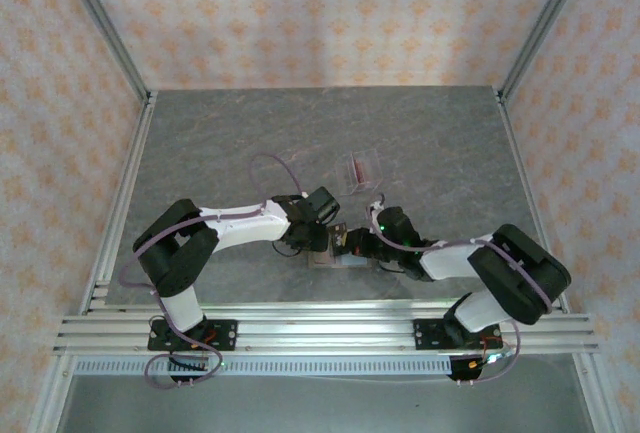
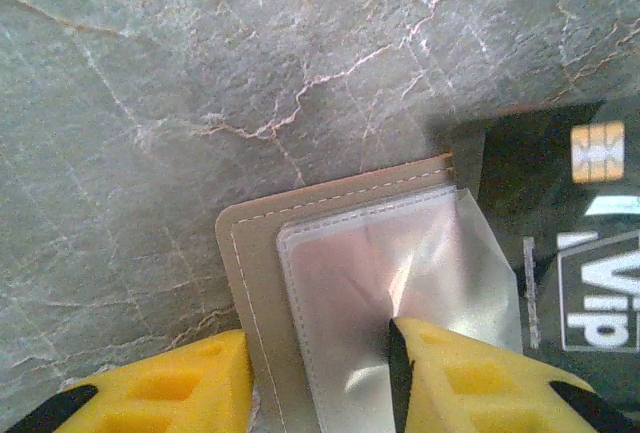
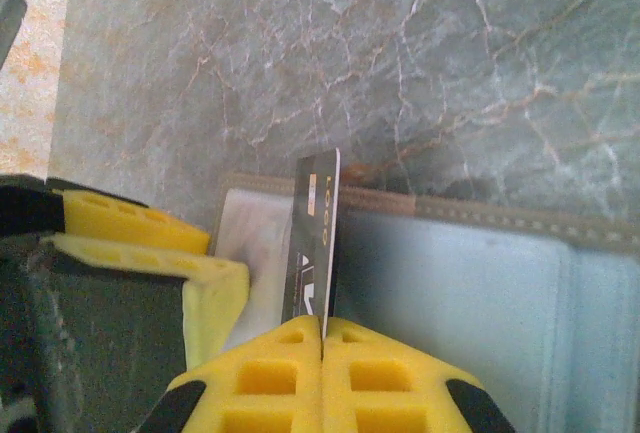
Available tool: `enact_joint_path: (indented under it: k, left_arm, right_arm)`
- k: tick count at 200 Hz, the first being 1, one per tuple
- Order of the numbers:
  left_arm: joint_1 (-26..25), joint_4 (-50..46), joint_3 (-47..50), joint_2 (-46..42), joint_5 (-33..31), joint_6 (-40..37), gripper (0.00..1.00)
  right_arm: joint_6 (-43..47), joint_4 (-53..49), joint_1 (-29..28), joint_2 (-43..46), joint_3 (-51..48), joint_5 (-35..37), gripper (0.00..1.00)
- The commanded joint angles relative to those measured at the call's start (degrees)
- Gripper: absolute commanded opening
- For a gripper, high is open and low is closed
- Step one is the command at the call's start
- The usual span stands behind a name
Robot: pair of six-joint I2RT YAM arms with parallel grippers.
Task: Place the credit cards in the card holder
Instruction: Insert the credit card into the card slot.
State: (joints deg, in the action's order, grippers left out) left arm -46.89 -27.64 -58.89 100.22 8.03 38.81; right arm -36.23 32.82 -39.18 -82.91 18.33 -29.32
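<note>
The right gripper [image 3: 322, 325] has its jaws closed on the near edge of a dark credit card [image 3: 318, 238]. The card is held on edge over the open card holder [image 3: 450, 283], about at its fold. The holder lies on the grey marbled worktop [image 3: 400, 73] between the two arms.

The left gripper [image 2: 318, 353] is down on the holder's other half with its jaws parted. One tip is at the tan border and the other is on the clear sleeve [image 2: 360, 273]. It looks to be lifting the sleeve's mouth, though I cannot tell whether it pinches the holder or only pins it.

The step in hand, as I judge it, is feeding this card into that sleeve. To do it well, the card should first be tipped from on-edge towards flat, so its face runs parallel with the pocket. Its leading corner can then be brought to the sleeve's open lip, beside the left tip. The card should go in low and slowly, because the sleeve is flimsy and may buckle. The left jaws should brace the holder so it does not skate on the smooth worktop. More cards stand in the clear rack [image 1: 360, 173], well apart.
</note>
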Motion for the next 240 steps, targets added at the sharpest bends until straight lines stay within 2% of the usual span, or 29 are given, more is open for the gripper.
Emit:
enact_joint_path:
  k: [1, 59, 179, 240]
  left_arm:
    - [-0.96, -5.53, 0.54, 1.29, -1.53, 0.22, 0.39]
    - [-1.0, -5.54, 0.49, 1.07, -1.53, -0.13, 0.39]
    - [-1.01, -5.28, 0.98, 0.85, -1.26, -0.22, 0.4]
    - [-0.98, -5.82, -0.32, -0.67, 0.3, -0.31, 0.4]
  right_arm:
    - [-0.72, -5.1, -1.38, 1.69, -1.84, 1.85, 0.0]
    - [-2.18, -7.25, -1.87, 4.8, -3.92, 2.49, 0.0]
    - [-3.19, -0.88, -2.48, -4.12, -0.33, 0.41, 0.0]
    - [-8.06, 9.34, -4.65, -9.91, -2.04, 0.76, 0.0]
